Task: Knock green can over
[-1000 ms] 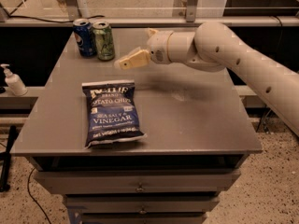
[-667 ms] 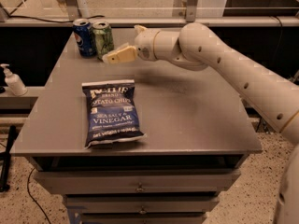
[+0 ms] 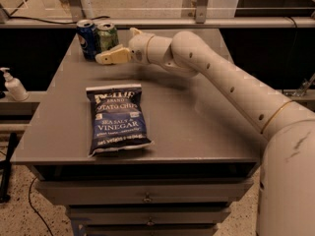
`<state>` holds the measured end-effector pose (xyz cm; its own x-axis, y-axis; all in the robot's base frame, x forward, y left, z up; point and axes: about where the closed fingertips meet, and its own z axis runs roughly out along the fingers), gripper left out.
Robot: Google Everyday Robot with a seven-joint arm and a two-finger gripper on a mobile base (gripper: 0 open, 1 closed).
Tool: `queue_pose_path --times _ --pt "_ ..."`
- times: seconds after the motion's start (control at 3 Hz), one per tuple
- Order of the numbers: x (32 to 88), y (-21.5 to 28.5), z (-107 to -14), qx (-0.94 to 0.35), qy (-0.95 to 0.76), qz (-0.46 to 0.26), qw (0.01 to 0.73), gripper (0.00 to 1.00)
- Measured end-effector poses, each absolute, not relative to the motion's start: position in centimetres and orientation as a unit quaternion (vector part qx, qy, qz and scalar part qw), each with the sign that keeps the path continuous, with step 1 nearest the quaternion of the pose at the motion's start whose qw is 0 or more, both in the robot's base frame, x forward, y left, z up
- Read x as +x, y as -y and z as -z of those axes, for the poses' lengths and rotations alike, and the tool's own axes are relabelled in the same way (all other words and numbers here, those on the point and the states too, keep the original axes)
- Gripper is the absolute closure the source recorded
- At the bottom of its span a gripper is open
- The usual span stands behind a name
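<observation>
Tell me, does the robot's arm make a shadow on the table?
Camera view: yes, a soft dark shadow lies on the table under the arm and the tool, which hangs right by the green can at the back left; the chip bag casts a thin shadow along its bottom edge.

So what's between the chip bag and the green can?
In the camera view, the robot's hand sits there, right in front of the green can. Between the hand and the chip bag there's only bare grey table.
</observation>
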<state>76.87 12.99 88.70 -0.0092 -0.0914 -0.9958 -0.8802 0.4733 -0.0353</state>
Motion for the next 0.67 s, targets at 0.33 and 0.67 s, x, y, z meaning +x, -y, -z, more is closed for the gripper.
queue_pose_path --times 0.33,0.67 --pt "77.57 -14.77 -88.50 -0.389 -0.616 -0.347 0.591 0.18" --pt "77.81 -15.50 -88.83 -0.391 -0.610 -0.352 0.592 0.42"
